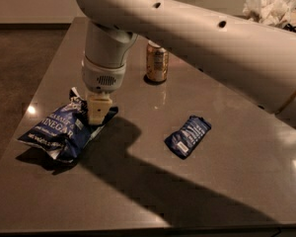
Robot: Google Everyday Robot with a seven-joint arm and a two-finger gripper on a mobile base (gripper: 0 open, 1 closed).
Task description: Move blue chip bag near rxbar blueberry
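Gripper (98,113) at far-right corner of blue chip bag (54,132) | grip: we cannot tell | bag likely light, crinkly; we'd pinch that corner

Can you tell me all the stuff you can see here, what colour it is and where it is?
blue chip bag: one, dark blue with white letters, left side of the table
rxbar blueberry: one, dark blue, middle of the table, apart from the bag
can: one, brownish-gold, upright at the back of the table
crumpled paper: one heap, white, top right corner
table: one, grey-brown, shiny
arm: one, white, reaching in from the right
gripper: one, cream, at the chip bag's upper right edge
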